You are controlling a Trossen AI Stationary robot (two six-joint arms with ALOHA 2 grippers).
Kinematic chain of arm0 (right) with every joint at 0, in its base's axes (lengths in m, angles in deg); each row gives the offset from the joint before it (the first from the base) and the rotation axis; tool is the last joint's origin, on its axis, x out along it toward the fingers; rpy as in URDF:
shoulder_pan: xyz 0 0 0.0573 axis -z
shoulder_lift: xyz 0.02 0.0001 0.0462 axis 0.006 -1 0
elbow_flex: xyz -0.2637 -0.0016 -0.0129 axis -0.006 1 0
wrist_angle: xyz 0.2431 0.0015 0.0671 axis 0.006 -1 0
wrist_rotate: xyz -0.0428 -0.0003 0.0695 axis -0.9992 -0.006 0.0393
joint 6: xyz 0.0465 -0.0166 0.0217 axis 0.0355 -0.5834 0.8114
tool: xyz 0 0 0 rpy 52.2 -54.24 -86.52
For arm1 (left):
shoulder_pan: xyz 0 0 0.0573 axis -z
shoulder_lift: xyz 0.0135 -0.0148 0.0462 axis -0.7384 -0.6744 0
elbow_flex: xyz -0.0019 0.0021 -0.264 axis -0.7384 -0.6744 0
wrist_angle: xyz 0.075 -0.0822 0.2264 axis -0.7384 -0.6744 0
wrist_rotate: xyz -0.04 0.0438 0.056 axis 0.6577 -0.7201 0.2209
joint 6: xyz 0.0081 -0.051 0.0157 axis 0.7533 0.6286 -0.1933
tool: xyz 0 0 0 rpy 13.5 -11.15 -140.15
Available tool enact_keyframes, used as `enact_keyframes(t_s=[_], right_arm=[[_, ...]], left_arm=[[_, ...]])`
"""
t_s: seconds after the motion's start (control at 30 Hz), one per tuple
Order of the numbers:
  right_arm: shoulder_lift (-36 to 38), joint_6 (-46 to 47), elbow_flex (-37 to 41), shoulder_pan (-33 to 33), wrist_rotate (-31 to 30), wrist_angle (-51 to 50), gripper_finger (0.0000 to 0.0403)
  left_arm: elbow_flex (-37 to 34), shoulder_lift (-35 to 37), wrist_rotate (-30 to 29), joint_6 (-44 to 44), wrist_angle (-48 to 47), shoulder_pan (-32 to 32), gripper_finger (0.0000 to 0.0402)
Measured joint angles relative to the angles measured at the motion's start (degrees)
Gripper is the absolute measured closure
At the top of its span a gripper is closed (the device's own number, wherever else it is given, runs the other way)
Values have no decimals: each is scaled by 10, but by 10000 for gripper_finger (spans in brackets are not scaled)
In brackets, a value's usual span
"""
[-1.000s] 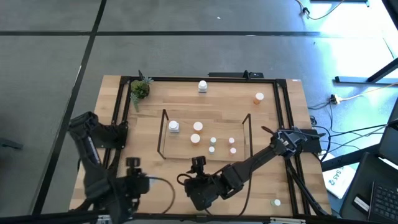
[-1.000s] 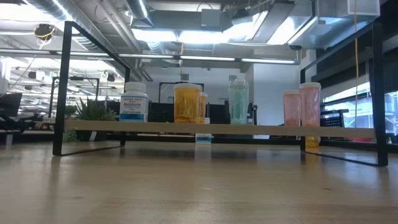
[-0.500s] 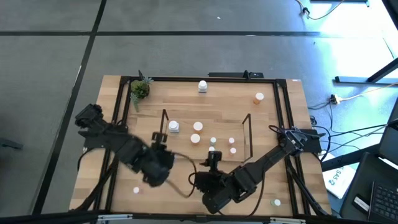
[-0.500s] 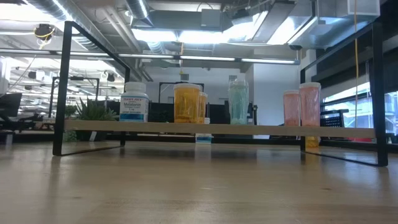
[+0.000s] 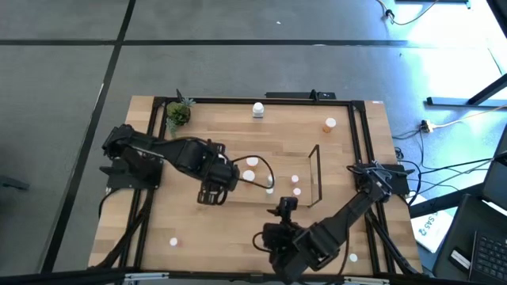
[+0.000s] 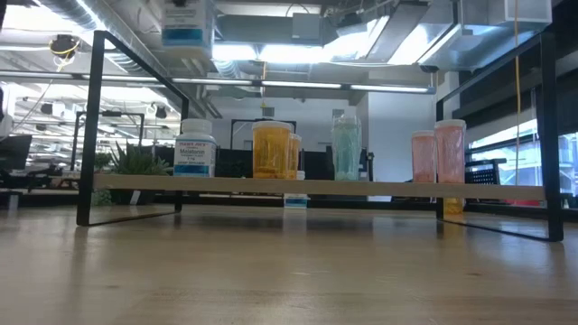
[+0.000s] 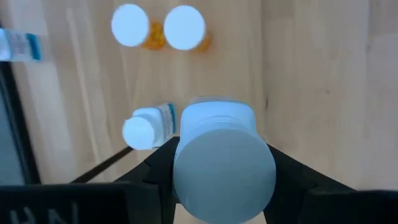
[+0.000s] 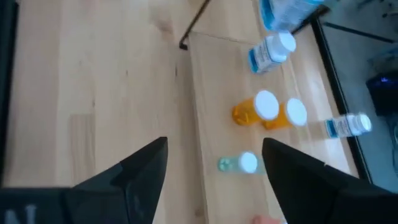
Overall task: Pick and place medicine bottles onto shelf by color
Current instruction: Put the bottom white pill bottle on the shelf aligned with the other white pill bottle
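The shelf (image 5: 315, 170) stands mid-table with white (image 6: 195, 149), orange (image 6: 271, 150), teal (image 6: 345, 146) and pink (image 6: 438, 152) medicine bottles on its wood board. My left gripper (image 5: 212, 188) hangs over the shelf's left end, shut on a large white-capped white bottle (image 7: 222, 163), whose blue label shows high in the low view (image 6: 185, 23). My right gripper (image 8: 214, 174) stands open with nothing between its fingers, near the table's near edge (image 5: 283, 215), pointing toward the shelf. My left gripper pinches the white bottle between its two fingers, on opposite sides of the body (image 7: 186, 134) just under the cap. The fingers (image 7: 155, 163) come from above, pointing down. The bottle stays upright, cap up, lifted clear above the shelf board.
Loose bottles stand on the table: a white one (image 5: 258, 109) and an orange one (image 5: 329, 123) at the far side, a tiny pink one (image 5: 173, 242) near left, another (image 5: 352, 257) near right. A green potted plant (image 5: 178, 113) sits at the far left corner.
My left gripper has swung from the table's near left toward the far edge and right, to the shelf's left end, carrying the white bottle, which now shows at the top of the low view. My right gripper has drifted toward the right edge, staying open.
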Motion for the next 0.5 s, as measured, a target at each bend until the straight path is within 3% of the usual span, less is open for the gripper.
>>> enact_keyframes(t_s=[0.17,0.5], right_arm=[[0,74,0,-21,-51,-51,139],[6,76,0,-27,-69,-50,139]], left_arm=[[-18,0,6,-4,5,-9,247],[-95,0,7,-13,108,-7,248]])
